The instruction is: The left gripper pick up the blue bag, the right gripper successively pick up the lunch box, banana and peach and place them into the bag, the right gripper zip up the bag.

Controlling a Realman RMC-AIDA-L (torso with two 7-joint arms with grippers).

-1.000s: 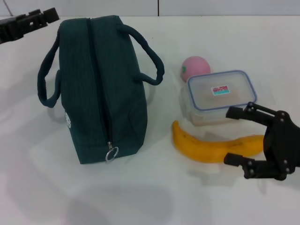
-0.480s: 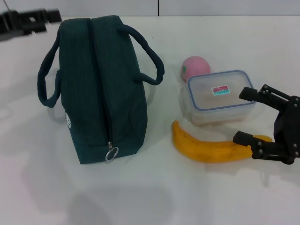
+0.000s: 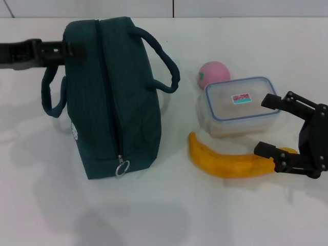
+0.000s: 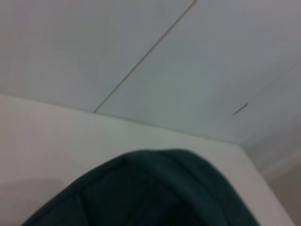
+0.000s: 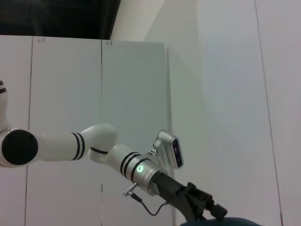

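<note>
While the blue bag [image 3: 110, 97] stands upright on the white table [image 3: 169, 215], left of centre in the head view, its top zipper is closed, the metal ring pull [image 3: 122, 167] hanging at the near end. Two loop handles [image 3: 159, 59] arch out, one to each side.

Left gripper [image 3: 69, 49]: reaches in from the upper left edge of the frame, its tip at the bag's far left handle. Its fingers stand wide open. Left wrist view shows a dark teal curve of bag fabric [image 4: 150, 193] close under the camera, with white table and wall beyond.

Right gripper [image 3: 271, 125]: at the right edge of the frame, fingers spread wide, holding nothing. Upper finger sits beside the lunch box's right end; lower finger lies over the banana's right tip.

Lunch box [image 3: 241, 105]: right of centre, lid on. Peach [image 3: 213, 73]: just behind the box, touching its far left corner. Banana [image 3: 230, 163]: lying just in front of the box, curving upward at both ends.

Right wrist view: left arm [image 5: 94, 150] against a white wall.
</note>
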